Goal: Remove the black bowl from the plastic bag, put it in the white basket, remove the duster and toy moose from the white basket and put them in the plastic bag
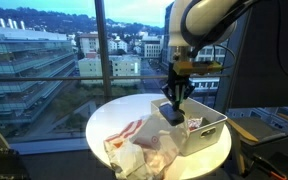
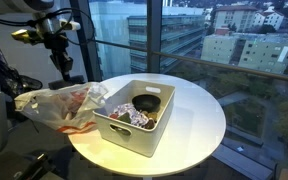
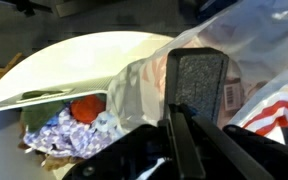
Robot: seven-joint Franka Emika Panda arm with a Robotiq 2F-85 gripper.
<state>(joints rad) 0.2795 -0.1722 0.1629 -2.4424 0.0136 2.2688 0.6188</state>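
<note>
The black bowl [image 2: 147, 103] lies in the far end of the white basket [image 2: 134, 143] on the round table; it also shows in an exterior view [image 1: 171, 112]. The purple-and-white duster [image 3: 69, 135] lies in the basket [image 3: 44, 96] beside a red item [image 3: 84, 108]; the toy moose is not clearly made out. The crumpled plastic bag [image 2: 64, 105] with red stripes lies next to the basket, and shows in the wrist view [image 3: 144, 85]. My gripper [image 2: 60, 68] hangs above the bag near the basket's end, jaws shut [image 3: 184, 135], with a flat black object between them.
The white round table [image 2: 199, 115] stands by a large window [image 1: 44, 50]. Its edge runs close around the bag [image 1: 139, 145] and the basket [image 1: 206, 130]. A dark chair or stand [image 2: 4, 90] is beside the table.
</note>
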